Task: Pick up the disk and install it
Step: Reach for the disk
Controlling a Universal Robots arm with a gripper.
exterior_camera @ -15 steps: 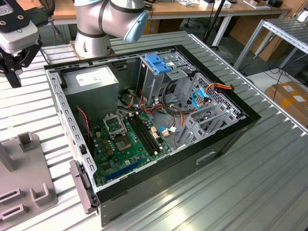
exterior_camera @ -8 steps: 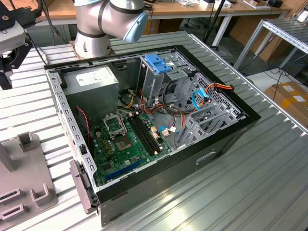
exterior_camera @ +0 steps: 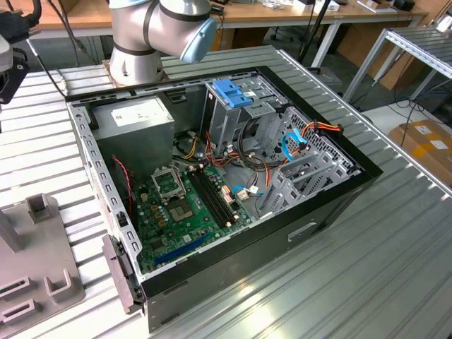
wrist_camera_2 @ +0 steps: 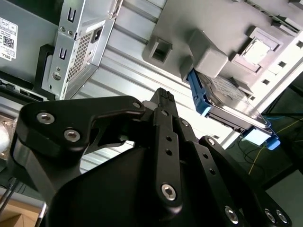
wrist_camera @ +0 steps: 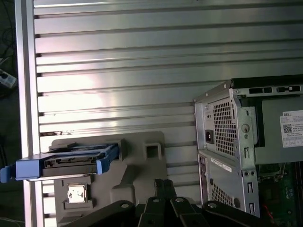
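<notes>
Disk (wrist_camera: 68,162), probably stiff and shock-sensitive, sits on a stand (exterior_camera: 42,275) at the exterior view's eight o'clock, best gripped across its blue rails (wrist_camera: 108,155); gripper (wrist_camera: 164,182) closed, empty.

Your exterior view looks down at a slant, close in, on the open computer case (exterior_camera: 282,233) on the table (exterior_camera: 367,282). Both wrist views look past the gripper (wrist_camera: 163,185) (wrist_camera_2: 162,97), sharing the grey holder (wrist_camera: 137,175) (wrist_camera_2: 208,28), the disk (wrist_camera: 66,163) (wrist_camera_2: 227,94) and the case's back.
</notes>
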